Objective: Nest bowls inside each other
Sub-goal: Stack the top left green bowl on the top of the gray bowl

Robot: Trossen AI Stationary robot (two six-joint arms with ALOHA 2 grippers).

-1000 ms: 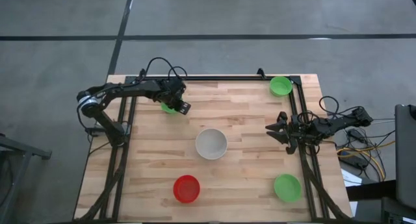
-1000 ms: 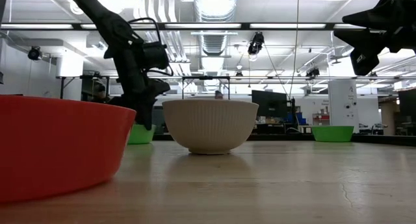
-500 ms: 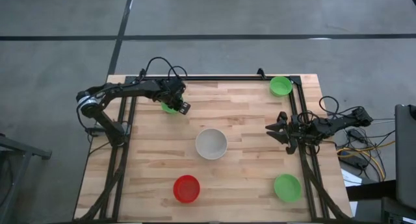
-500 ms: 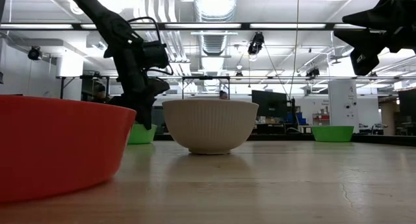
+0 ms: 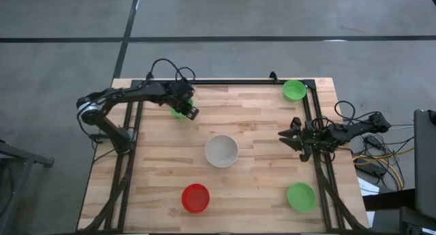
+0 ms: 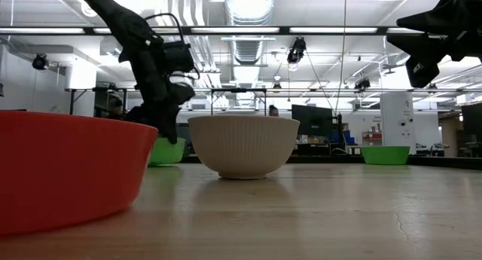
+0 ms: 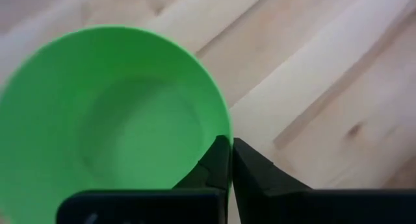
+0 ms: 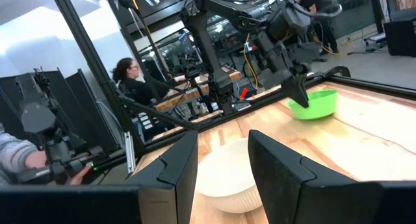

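On table (image 5: 259, 187), five separate bowls (image 5: 221, 150)

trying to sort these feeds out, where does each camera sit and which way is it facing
High view: above the table, looking straight down; both arms show, left gripper on a green bowl, right gripper at the right edge.
Low view: at table-top height, looking level past the red bowl and off-white bowl; the left arm comes down from above.
Left wrist view: looks down into the green bowl, own fingers pinching its rim.
Right wrist view: looks across the table between its own open fingers.
Shared: the right wrist and low views both show the left arm on the green bowl.
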